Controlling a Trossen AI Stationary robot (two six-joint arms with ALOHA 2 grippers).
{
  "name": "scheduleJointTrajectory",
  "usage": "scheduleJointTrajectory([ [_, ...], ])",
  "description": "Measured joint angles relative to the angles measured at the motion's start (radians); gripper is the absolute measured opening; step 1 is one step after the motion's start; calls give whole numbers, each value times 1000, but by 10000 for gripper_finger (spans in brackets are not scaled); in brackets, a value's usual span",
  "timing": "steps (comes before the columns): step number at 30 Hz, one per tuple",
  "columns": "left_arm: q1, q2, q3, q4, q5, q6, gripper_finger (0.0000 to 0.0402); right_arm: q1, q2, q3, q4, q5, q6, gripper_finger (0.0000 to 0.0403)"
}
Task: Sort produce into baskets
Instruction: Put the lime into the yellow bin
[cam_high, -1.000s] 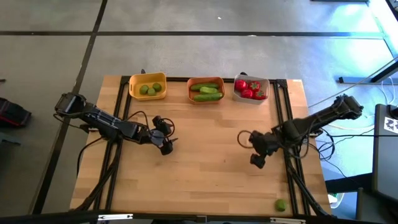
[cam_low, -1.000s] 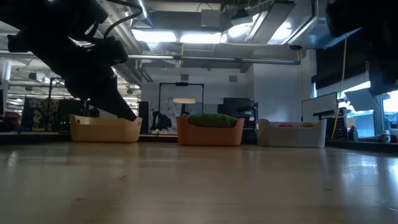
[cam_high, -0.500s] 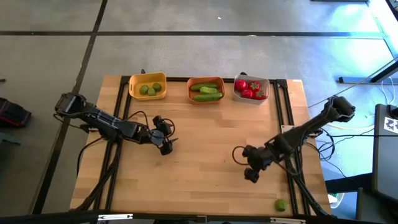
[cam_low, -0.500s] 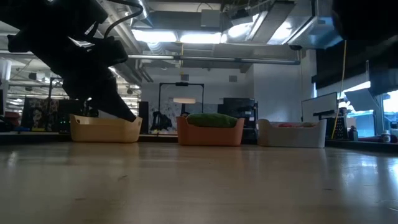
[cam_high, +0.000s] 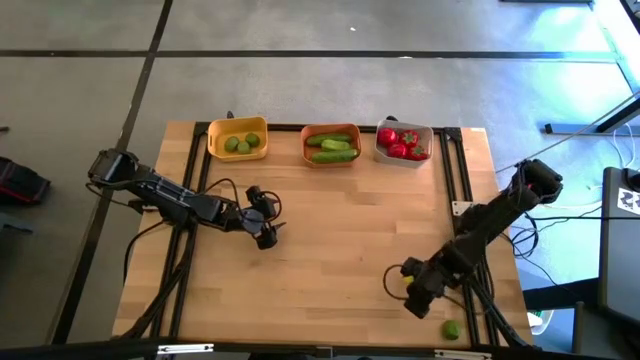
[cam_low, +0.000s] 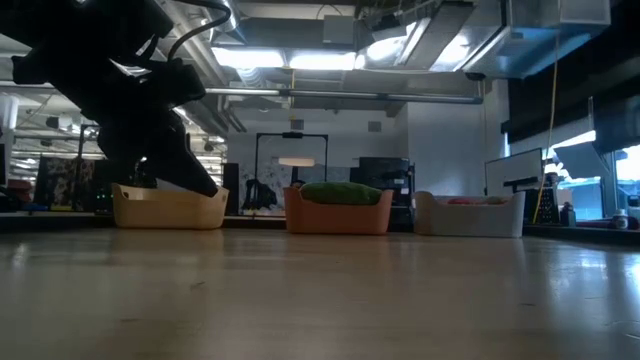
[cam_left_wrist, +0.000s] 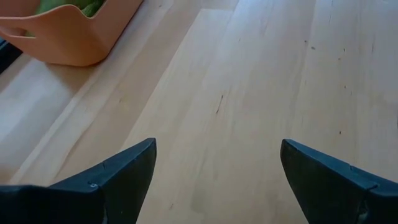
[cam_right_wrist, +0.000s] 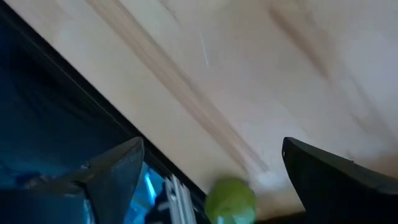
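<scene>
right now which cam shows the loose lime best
The high view: the lime sits whole near the table's front right corner, just beyond the open right gripper. The right wrist view catches it, blurred, at the table edge. The low and left wrist views miss it.

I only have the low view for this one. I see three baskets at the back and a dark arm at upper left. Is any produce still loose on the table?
Observer: Yes, one lime lies near the table's front right corner, by the edge.
Operator: Is an arm near it?
Observer: The right gripper hangs just beside it, jaws open and empty; its wrist view shows the lime ahead between the fingers.
Operator: And the arm I see?
Observer: That is the left gripper, open and empty, over the table's left middle.
Operator: What's in the baskets?
Observer: Limes in the yellow basket, cucumbers in the orange basket, tomatoes in the white basket.
</scene>
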Motion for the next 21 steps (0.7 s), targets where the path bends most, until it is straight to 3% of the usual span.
scheduleJointTrajectory([
  [7,0,0,0,-2,0,14,340,87,45,0,8,-107,39,321],
  [21,0,0,0,-2,0,13,340,250,145,0,137,-132,237,261],
])
